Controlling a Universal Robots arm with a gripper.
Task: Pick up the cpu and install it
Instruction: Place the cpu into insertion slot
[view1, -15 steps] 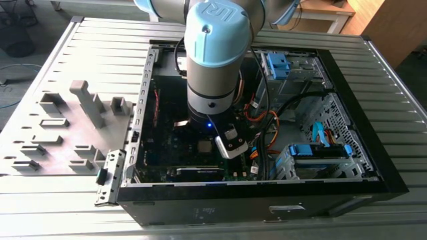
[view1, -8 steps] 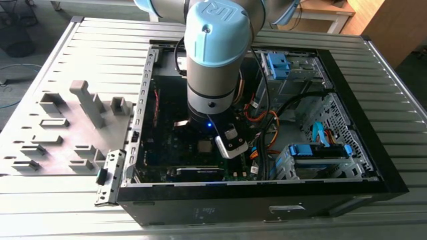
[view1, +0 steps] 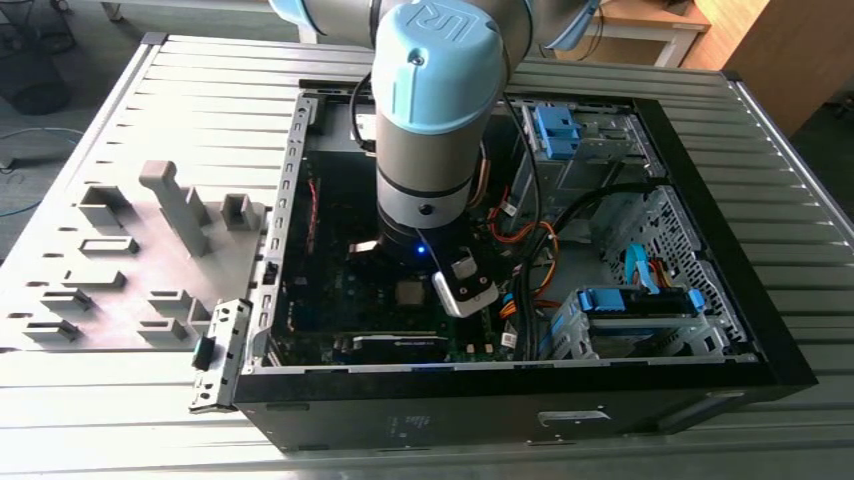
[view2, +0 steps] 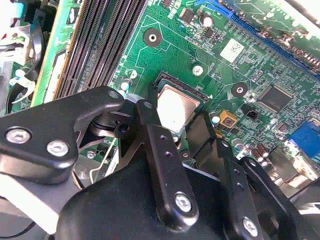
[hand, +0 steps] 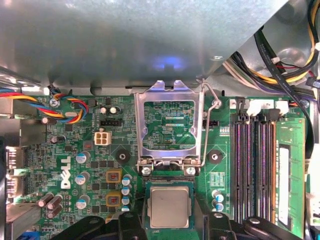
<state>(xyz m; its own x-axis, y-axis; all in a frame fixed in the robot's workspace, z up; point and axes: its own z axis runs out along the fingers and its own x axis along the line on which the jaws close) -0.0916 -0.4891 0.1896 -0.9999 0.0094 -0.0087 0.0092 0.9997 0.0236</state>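
The cpu (hand: 169, 206), a small square chip with a silver-grey top, lies flat in the socket on the green motherboard (hand: 75, 150). My gripper (hand: 170, 227) reaches down into the open computer case (view1: 534, 405), and its black fingers (hand: 132, 225) press against two opposite edges of the chip. In the second wrist view the cpu (view2: 176, 106) shows between the same fingers (view2: 150, 125) of the gripper (view2: 175, 122). The socket's metal retention frame (hand: 142, 125) stands flipped up beside the socket, its wire lever (hand: 212, 105) raised.
Memory slots (hand: 255, 170) run along one side of the socket, with capacitors and a white connector (hand: 102, 138) on the other. Orange and black cables (view1: 534, 250) and blue drive brackets (view1: 634, 300) fill the case toward the exterior view's right. A grey fixture plate (view1: 134, 260) lies outside the case.
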